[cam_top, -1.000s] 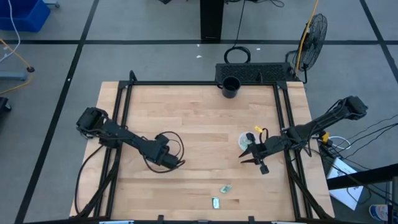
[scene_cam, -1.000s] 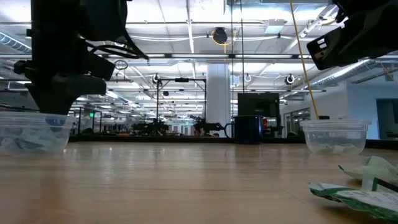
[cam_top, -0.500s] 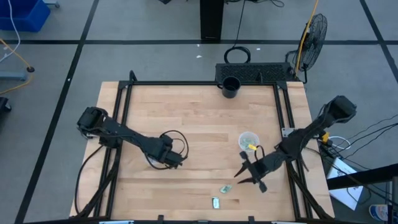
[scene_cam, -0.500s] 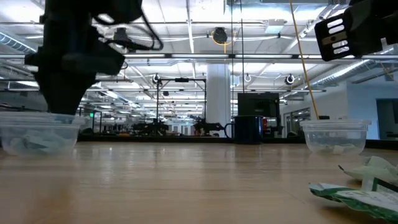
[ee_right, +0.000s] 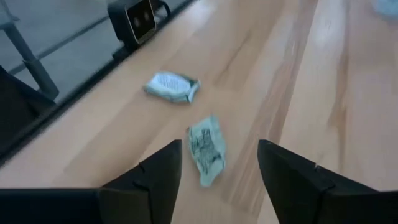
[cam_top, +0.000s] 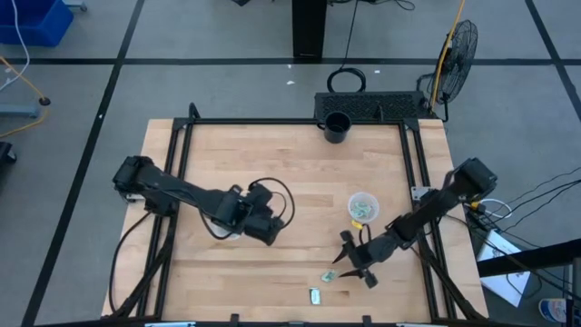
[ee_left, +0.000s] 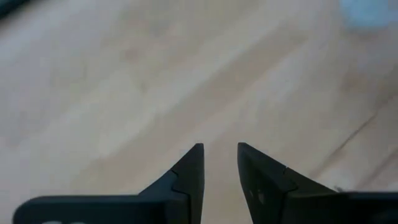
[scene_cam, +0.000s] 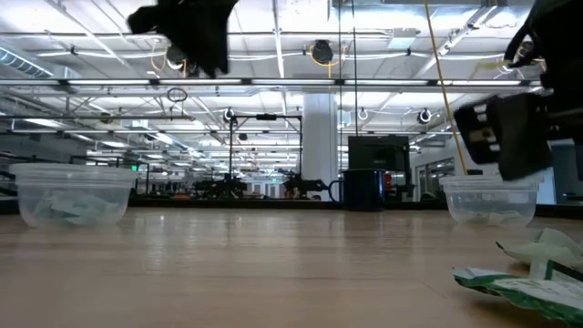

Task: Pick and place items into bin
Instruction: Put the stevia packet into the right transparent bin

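Two pale green crinkled items lie on the wood near the table's front edge: one [cam_top: 329, 275] [ee_right: 205, 149] just ahead of my right gripper [cam_top: 345, 262] [ee_right: 219, 155], the other [cam_top: 314, 295] [ee_right: 171, 87] a little farther off. The right gripper is open and hovers low, its fingertips just short of the nearer item without touching it. A clear bin cup [cam_top: 363, 207] [scene_cam: 490, 200] behind it holds pale pieces. My left gripper [cam_top: 272, 229] [ee_left: 219, 149] is open with nothing between its fingers, above bare wood near the table's middle. A second clear cup [scene_cam: 73, 196] with pieces inside stands at the left.
A black mug [cam_top: 337, 127] stands at the table's far edge in front of a dark box. A black frame rail [cam_top: 422, 195] runs along the table's sides. Bare wood [cam_top: 300, 173] lies between the two arms.
My right gripper has gone from above the right cup toward the near edge and down, to the two loose items. My left gripper has risen off the left cup and gone toward the table's middle, leaving that cup uncovered in the low view.
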